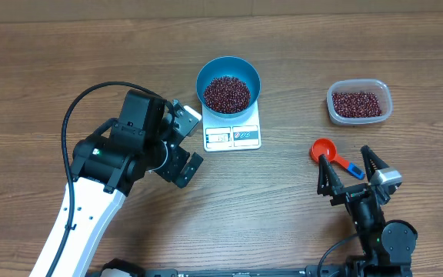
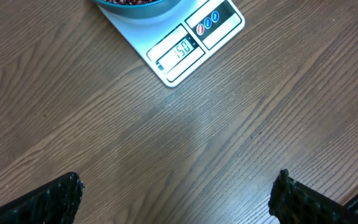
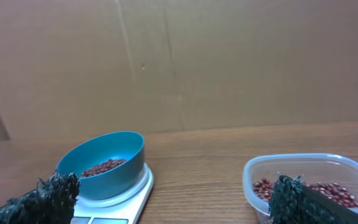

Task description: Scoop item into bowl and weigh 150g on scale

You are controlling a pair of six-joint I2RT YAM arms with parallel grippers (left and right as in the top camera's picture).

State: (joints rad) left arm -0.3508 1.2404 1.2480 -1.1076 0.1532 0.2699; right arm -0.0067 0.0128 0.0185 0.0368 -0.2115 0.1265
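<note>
Overhead shows the scale [image 1: 233, 135] on the wooden table [image 1: 52, 61], with the blue bowl [image 1: 206, 73] standing on its back part and a heap of beans [image 1: 227, 94] inside. To the right of the scale, well apart, sits a clear tub [image 1: 334, 96] with more beans. Nearer the front than the tub lies a red scoop [image 1: 323, 149]. Only this view shows the scoop.

The left gripper [image 1: 194, 142] hangs just left of the scale, its 2 fingers spread wide and empty. The right gripper [image 1: 344, 154] is far to the scale's right, also spread wide. From above, the scoop's handle lies between its fingers; contact cannot be told.

Left wrist shows the scale's display [image 2: 182, 50], which appears to read 150, beyond bare table between the 2 wide fingertips [image 2: 42, 202].

Right wrist looks level across the table. It shows the bowl's outer wall [image 3: 104, 165] on the scale, and the tub's rim [image 3: 303, 163] to the scale's right.
</note>
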